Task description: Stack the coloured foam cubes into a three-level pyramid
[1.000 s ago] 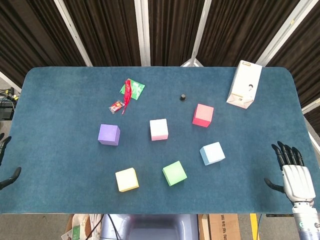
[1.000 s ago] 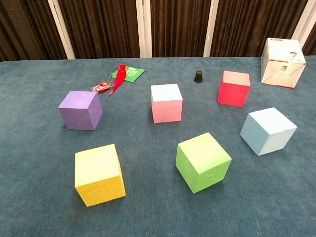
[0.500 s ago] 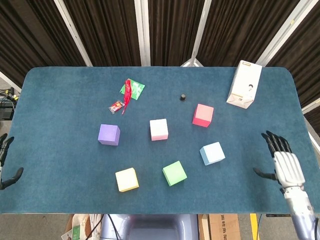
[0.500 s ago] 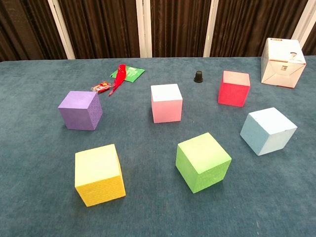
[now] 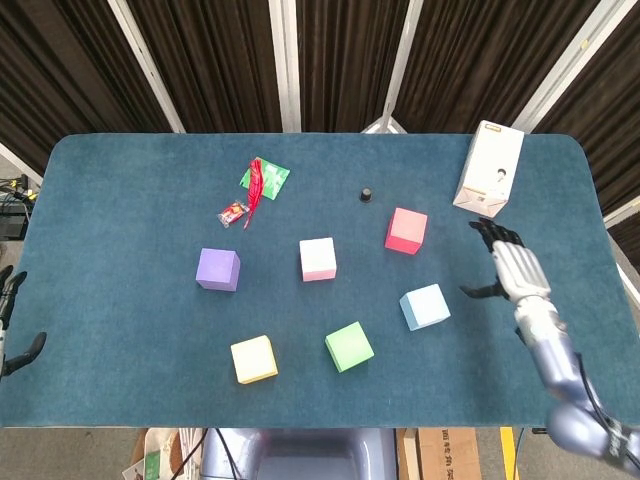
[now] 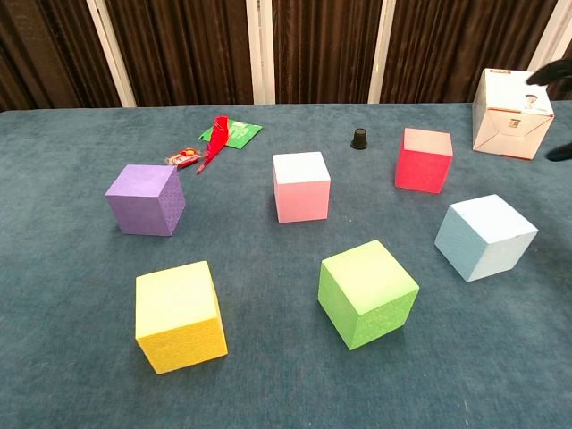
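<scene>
Right now my right hand (image 5: 515,268) hovers over the right side of the table with its fingers spread apart and nothing in them. The pale blue foam cube (image 5: 425,306) lies just to the left of those fingers and a little nearer to my body, the closest cube to them. My left hand (image 5: 12,330) sits at the far left table edge, only partly in view; what shows of its fingers looks apart and empty, and it is well away from every cube. So I judge the right hand should take the first grasp.

The blue cube stands turned a little, its edges at an angle to the table edge, so my fingers would need to turn to meet two flat faces. The red foam cube (image 5: 406,230) sits further left and beyond my fingertips. Further off lie the green foam cube (image 5: 349,346), pink foam cube (image 5: 318,259), yellow foam cube (image 5: 254,359) and purple foam cube (image 5: 218,269), all single, none stacked.

The white cardboard carton (image 5: 489,168) stands just beyond my fingertips. The dark blue felt-like tabletop (image 5: 130,200) runs back to dark curtains (image 5: 340,60).
</scene>
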Tool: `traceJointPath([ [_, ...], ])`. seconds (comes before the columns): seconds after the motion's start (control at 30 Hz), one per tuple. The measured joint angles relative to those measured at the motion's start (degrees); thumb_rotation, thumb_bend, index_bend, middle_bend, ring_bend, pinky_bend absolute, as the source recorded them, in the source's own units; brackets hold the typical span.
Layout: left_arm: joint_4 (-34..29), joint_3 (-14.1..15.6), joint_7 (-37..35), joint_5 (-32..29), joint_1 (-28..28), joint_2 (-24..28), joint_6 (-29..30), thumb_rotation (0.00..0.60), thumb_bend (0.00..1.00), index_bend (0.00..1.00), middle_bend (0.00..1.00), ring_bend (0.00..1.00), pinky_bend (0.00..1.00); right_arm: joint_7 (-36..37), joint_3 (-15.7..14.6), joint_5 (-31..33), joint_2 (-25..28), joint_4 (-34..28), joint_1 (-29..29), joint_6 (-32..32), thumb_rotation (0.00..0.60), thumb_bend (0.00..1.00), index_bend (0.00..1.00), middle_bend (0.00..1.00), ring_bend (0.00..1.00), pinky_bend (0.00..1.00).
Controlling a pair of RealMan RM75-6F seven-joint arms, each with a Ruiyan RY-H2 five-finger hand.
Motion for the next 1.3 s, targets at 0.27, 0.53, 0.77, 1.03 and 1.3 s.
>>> traceJointPath([
  [0.27,0.22,-0.73,-0.30,-1.54,0.03,0.11,-0.17,0.600,0.38,0.05,0.00,0.00,0.00,-14.12,-0.09,15.36,-10.07,8.01,13.51,-0.24,0.600,0.19,0.15,0.08,0.02,0.00],
  [0.53,0.69,-1.44,-0.11,-3.51,-0.23,0.03,-1.13,0.600,0.38,0.05,0.00,0.00,0.00,-17.74,-0.62,19.88,-19.25,19.49,18.93,-1.44,0.600,0.19,0.17,0.09,0.03,0.00],
  [0.77,1.15,-2.49,-0.41,-5.71,-0.38,-0.04,-1.69,0.600,0.38,0.05,0.00,0.00,0.00,-17.94,-0.37,20.94,-24.09,27.15,21.60,-3.38,0.600,0.19,0.17,0.12,0.03,0.00],
  [1.03,1.57,-3.10,0.23,-7.05,-0.65,-0.44,-2.17,0.600,0.38,0.05,0.00,0.00,0.00,-19.51,0.49,23.74,-26.43,32.07,24.32,-4.83,0.600,0.19,0.17,0.16,0.04,0.00],
  [1.3,1.84,-3.58,0.40,-7.83,-0.60,-0.72,-1.89,0.600,0.38,0.05,0.00,0.00,0.00,-22.50,0.48,27.12,-26.86,34.19,25.90,-5.33,0.600,0.19,0.21,0.17,0.04,0.00],
])
